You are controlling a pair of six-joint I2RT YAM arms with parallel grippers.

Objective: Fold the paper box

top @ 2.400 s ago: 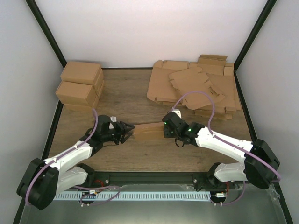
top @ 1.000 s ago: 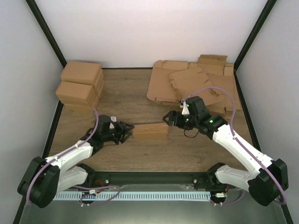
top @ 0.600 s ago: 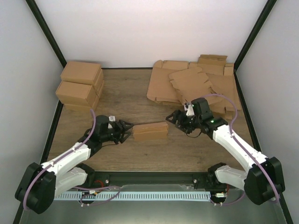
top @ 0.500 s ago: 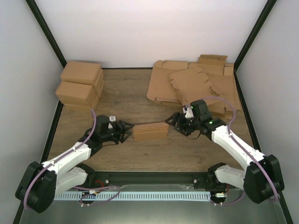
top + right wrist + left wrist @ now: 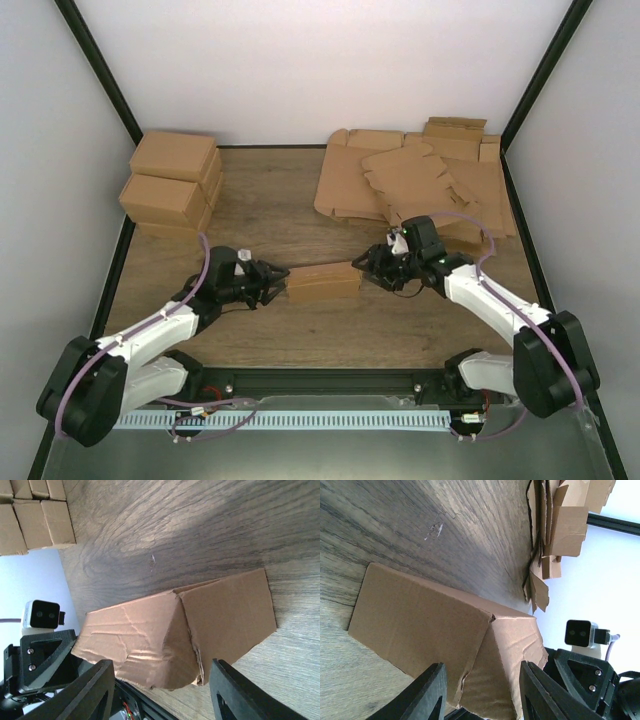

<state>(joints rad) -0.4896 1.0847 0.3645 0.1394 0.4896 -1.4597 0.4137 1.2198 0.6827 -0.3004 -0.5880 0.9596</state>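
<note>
The paper box (image 5: 322, 282) lies folded shut as a small brown carton on the wooden table, creased on top. My left gripper (image 5: 272, 283) is open at its left end. In the left wrist view the box (image 5: 435, 630) fills the space ahead, and its near end sits between the spread fingers (image 5: 427, 695). My right gripper (image 5: 368, 268) is open at the box's right end. In the right wrist view the box (image 5: 165, 630) lies between and just beyond the fingers (image 5: 235, 692). Neither gripper holds it.
Several folded brown cartons (image 5: 172, 185) are stacked at the back left. A pile of flat cardboard blanks (image 5: 420, 185) lies at the back right, close behind my right arm. Dark frame posts and grey walls bound the table.
My right gripper came off the box's right end, drew back to the right, then returned low to that end with its jaws open. My left gripper has barely moved.
</note>
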